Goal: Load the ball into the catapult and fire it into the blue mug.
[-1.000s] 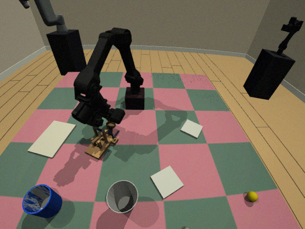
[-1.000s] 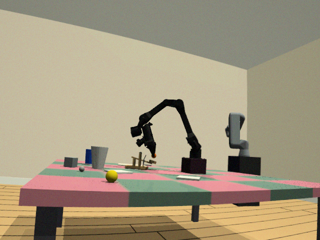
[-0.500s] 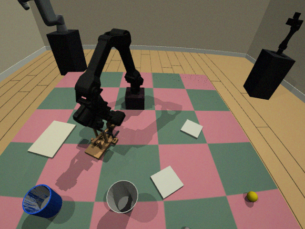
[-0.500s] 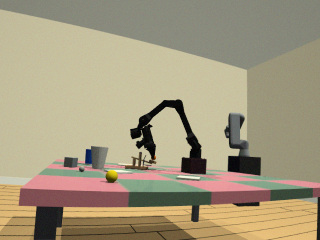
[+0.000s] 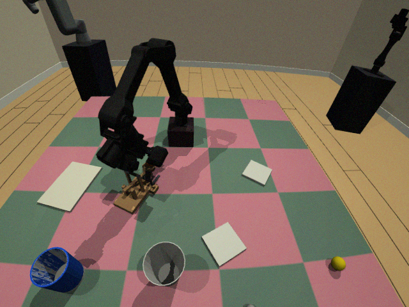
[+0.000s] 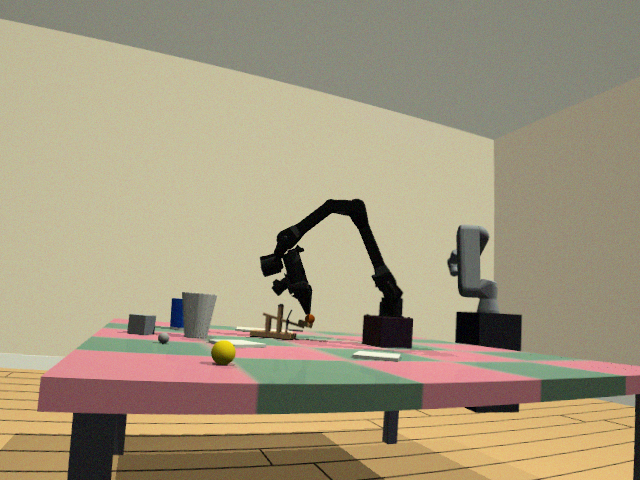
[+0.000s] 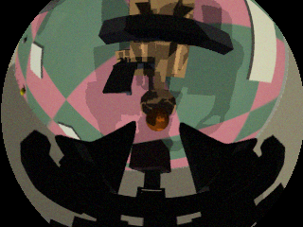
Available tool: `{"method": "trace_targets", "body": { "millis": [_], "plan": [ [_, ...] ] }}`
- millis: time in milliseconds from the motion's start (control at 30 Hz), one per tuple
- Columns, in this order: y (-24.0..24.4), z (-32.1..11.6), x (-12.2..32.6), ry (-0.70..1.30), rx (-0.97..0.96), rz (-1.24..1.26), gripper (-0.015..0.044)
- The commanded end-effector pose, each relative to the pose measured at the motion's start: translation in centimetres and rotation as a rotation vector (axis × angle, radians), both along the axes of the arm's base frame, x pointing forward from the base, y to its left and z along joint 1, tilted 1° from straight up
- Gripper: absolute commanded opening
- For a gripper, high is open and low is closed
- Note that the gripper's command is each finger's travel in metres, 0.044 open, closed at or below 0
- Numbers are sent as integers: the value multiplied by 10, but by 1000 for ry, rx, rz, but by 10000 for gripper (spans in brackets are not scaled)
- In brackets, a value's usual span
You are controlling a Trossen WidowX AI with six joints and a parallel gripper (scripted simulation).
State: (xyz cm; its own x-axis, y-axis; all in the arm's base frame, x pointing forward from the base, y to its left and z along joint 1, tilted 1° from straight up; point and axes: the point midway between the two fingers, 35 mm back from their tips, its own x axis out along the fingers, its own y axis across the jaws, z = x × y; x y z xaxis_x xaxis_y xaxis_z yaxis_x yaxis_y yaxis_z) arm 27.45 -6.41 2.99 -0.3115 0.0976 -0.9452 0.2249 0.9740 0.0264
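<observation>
a pink-and-green checkered table (image 5: 244, 214) (image 6: 336, 397) stands on plank flooring between beige walls; the blue mug (image 5: 75, 272) (image 6: 176, 312) and grey tapered cup (image 5: 163, 261) (image 6: 198, 315) hold no ball i can see; the black gripper (image 5: 140, 174) (image 6: 309, 313) (image 7: 158, 125) has its fingers apart, with the small orange ball (image 6: 310, 318) (image 7: 157, 121) at the brown wooden catapult's (image 5: 127, 201) (image 6: 273, 334) (image 7: 180, 61) cup; the exterior view shows a grey box (image 6: 141, 324), absent from the top view

Pink-and-green checked table (image 5: 246, 214) (image 6: 330, 397) bearing catapult (image 5: 127, 201) (image 6: 268, 334), blue mug (image 5: 71, 272) (image 6: 176, 312), yellow ball (image 5: 338, 263) (image 6: 223, 352)
</observation>
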Motion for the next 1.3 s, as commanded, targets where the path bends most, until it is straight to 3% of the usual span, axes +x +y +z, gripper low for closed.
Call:
{"method": "trace_targets", "body": {
  "millis": [0,100,200,267,733,1267],
  "plan": [
    [-2,54,4,-19,-6,0,368],
    [-2,97,-2,-15,-5,-1,440],
    [-2,100,-3,-15,-5,-1,440],
    [-4,79,8,-38,-10,-6,440],
    [-41,103,143,-498,-125,-36,440],
    [-80,178,274,-1009,-247,-68,440]
  ]
}}
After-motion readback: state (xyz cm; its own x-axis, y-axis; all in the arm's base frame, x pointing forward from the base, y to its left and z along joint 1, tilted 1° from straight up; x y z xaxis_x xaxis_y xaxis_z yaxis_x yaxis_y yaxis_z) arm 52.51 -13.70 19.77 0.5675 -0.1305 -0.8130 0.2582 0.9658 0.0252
